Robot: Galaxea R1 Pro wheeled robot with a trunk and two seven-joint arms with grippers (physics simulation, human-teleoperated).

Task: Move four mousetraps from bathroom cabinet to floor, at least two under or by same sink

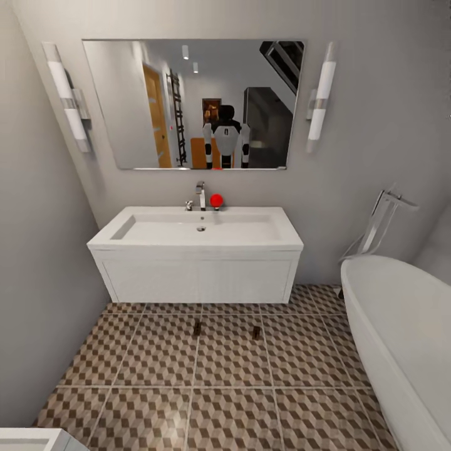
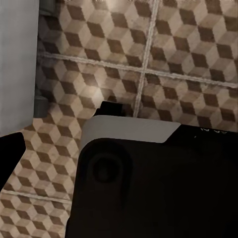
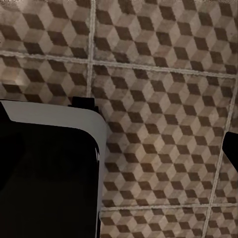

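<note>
Two mousetraps [image 1: 196, 327] [image 1: 256, 332] lie on the bathroom floor [image 1: 232, 407] near the sink [image 1: 195, 235]; both arms point downward, end effector states indiscernible.

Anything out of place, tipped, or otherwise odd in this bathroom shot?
Two small brown mousetraps lie on the patterned floor in front of the sink, apart from each other; that fits the task. The one oddity is a red ball-like object beside the tap.
</note>
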